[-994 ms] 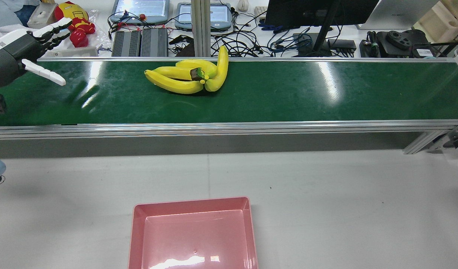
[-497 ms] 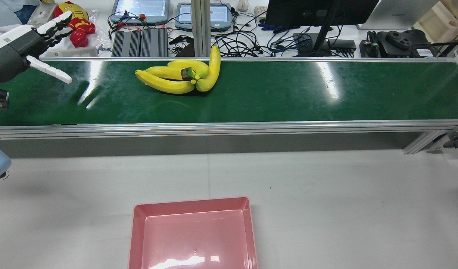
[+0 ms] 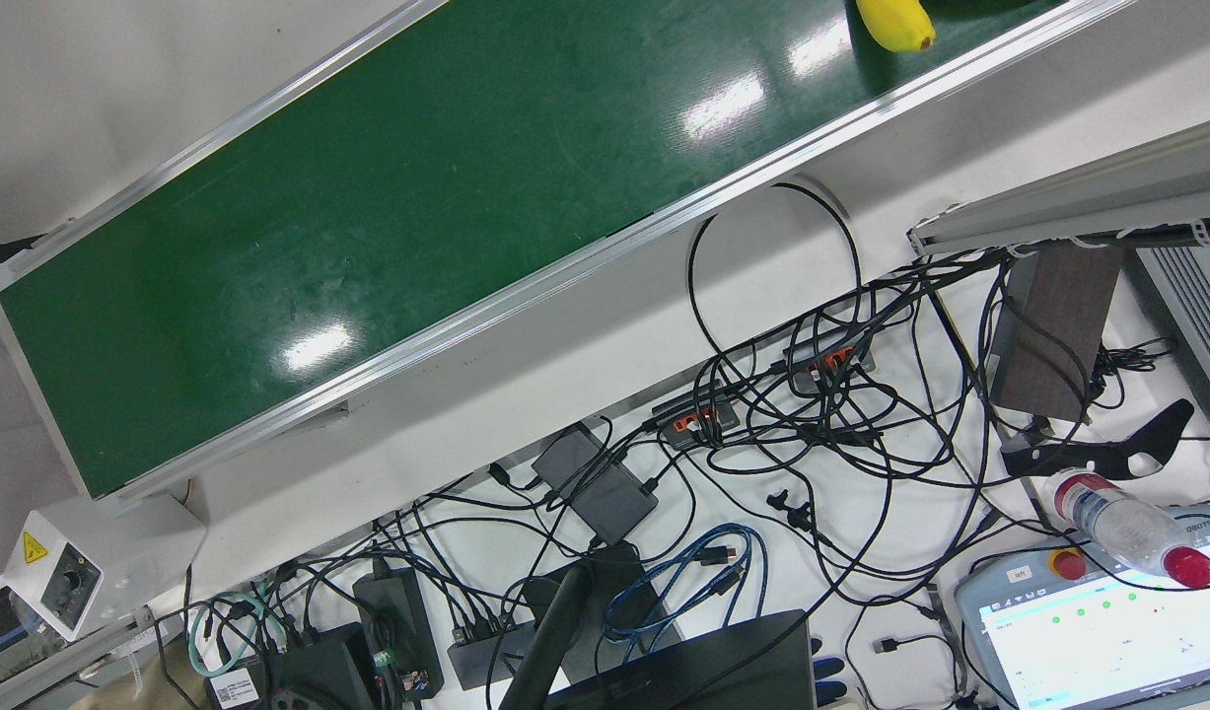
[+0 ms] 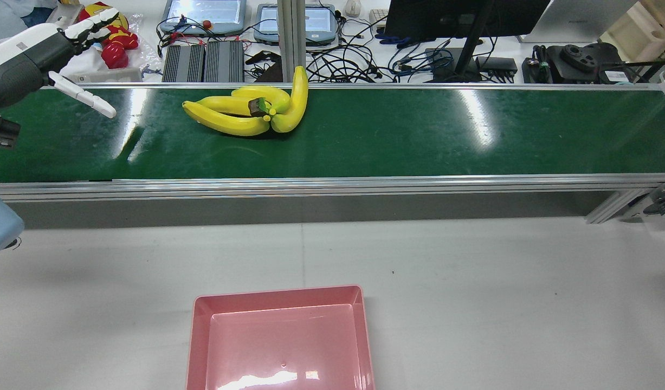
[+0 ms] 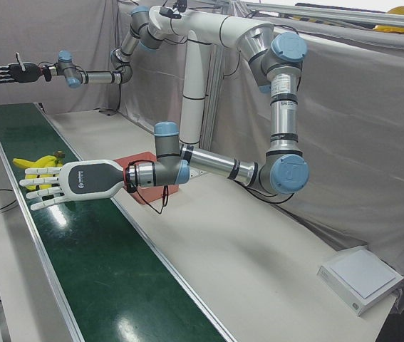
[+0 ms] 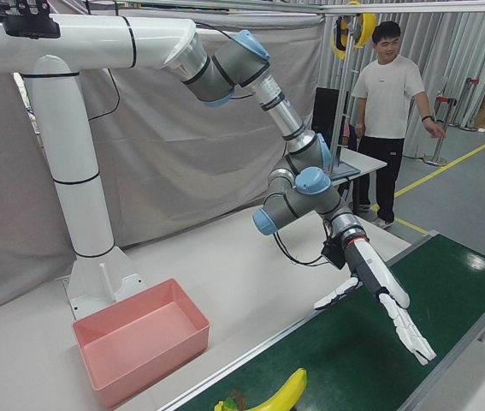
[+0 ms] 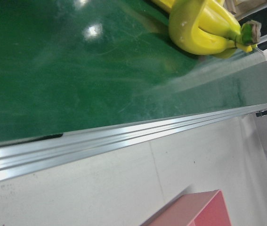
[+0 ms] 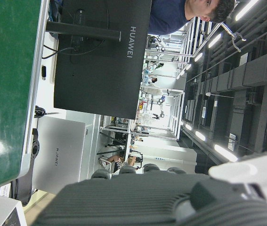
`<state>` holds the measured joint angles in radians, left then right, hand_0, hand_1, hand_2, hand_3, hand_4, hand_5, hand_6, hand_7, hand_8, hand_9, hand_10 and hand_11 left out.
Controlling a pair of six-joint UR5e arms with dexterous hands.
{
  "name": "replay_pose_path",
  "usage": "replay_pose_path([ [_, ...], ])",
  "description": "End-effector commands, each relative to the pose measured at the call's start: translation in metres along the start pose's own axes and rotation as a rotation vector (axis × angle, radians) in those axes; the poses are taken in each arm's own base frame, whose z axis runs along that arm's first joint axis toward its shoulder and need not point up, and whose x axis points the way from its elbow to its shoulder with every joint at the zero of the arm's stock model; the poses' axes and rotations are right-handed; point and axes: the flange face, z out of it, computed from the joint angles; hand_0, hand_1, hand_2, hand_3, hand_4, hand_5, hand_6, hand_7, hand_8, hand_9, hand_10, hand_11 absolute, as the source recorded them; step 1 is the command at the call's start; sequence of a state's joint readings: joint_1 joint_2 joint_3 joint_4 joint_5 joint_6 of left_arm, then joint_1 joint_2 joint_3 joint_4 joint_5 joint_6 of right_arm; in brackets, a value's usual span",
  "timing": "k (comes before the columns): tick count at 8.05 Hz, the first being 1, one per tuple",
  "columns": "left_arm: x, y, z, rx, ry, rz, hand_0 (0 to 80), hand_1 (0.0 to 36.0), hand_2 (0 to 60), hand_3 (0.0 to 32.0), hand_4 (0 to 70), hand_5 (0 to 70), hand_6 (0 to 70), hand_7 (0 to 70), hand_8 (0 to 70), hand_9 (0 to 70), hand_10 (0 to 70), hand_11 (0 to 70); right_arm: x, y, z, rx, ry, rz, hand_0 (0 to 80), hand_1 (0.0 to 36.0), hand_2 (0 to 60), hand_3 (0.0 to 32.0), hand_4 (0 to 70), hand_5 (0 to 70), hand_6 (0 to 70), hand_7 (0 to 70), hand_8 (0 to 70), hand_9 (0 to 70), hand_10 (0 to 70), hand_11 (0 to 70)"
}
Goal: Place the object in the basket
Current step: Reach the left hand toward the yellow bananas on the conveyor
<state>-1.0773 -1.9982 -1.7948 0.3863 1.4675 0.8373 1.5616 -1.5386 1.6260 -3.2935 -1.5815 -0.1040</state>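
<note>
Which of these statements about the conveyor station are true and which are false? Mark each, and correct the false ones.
1. The bananas lie on the green belt. True.
2. The pink basket already holds a banana. False: it is empty.
3. The left hand is open, its fingers spread above the belt's end. True.
4. The left hand is gripping the bananas. False: it is apart from them, off to the side.
5. The right hand is stretched out open over the far end of the belt. True.
6. The basket stands on the belt. False: it stands on the grey table beside the belt.
</note>
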Motion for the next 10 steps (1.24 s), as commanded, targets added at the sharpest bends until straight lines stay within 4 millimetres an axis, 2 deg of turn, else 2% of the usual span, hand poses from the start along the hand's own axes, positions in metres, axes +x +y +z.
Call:
replay_pose_path([
  [1,0.018,0.017,0.006,0.025,-0.031,0.142,62.2,20.7,0.0,8.8,3.8,4.0,0.0,2.7,6.7,8.2,0.3,3.1,0.0,0.0,0.0,0.0,0.0,0.0,0.0,0.0,0.0,0.0,0.0,0.0,0.0,0.0,0.0,0.0,0.0,0.0],
  [2,0.024,0.023,0.003,0.022,-0.029,0.154,62.4,20.8,0.0,9.8,3.1,4.7,0.0,2.8,6.6,8.1,0.0,2.7,0.0,0.0,0.0,0.0,0.0,0.001,0.0,0.0,0.0,0.0,0.0,0.0,0.0,0.0,0.0,0.0,0.0,0.0],
  [3,0.018,0.037,0.001,0.019,-0.043,0.157,62.3,20.9,0.0,9.6,3.0,6.3,0.0,2.9,6.8,8.2,0.0,2.6,0.0,0.001,0.0,-0.002,0.0,0.001,0.0,0.0,0.0,0.0,0.0,0.0,0.0,0.0,0.0,0.0,0.0,0.0],
  [4,0.022,0.044,0.005,0.024,-0.034,0.166,61.1,20.9,0.0,10.4,1.7,5.3,0.0,2.7,6.4,7.9,0.0,2.7,0.0,0.0,0.0,0.0,0.0,0.001,0.0,0.0,0.0,0.0,0.0,0.0,0.0,0.0,0.0,0.0,0.0,0.0],
  [6,0.015,0.076,0.017,0.002,-0.041,0.156,60.6,20.6,0.0,9.6,2.6,5.9,0.0,2.9,6.9,8.3,0.0,2.4,0.0,0.0,0.0,0.0,0.0,0.0,0.0,0.0,0.0,0.0,0.0,0.0,0.0,0.0,0.0,0.0,0.0,0.0],
  [8,0.003,0.092,0.021,0.004,-0.042,0.149,59.4,20.3,0.0,6.0,5.0,7.6,0.0,3.3,7.0,8.5,0.6,3.3,0.0,0.0,0.0,0.0,0.0,0.001,0.0,0.0,0.0,0.0,0.0,0.0,0.0,0.0,0.0,0.0,0.0,0.0],
  [9,-0.002,0.094,0.02,0.019,-0.036,0.148,59.0,20.8,0.0,3.6,5.8,10.1,0.0,4.3,7.7,9.3,1.1,4.0,0.0,0.0,0.0,0.0,0.0,0.0,0.0,0.0,0.0,0.0,0.0,0.0,0.0,0.0,0.0,0.0,0.0,0.0],
  [10,-0.013,0.103,0.02,0.013,-0.045,0.142,60.5,23.5,2.6,2.4,6.6,11.1,0.0,5.0,7.9,9.8,1.7,5.1,0.0,0.0,0.0,0.0,0.0,0.0,0.0,0.0,0.0,0.0,0.0,0.0,0.0,0.0,0.0,0.0,0.0,0.0],
])
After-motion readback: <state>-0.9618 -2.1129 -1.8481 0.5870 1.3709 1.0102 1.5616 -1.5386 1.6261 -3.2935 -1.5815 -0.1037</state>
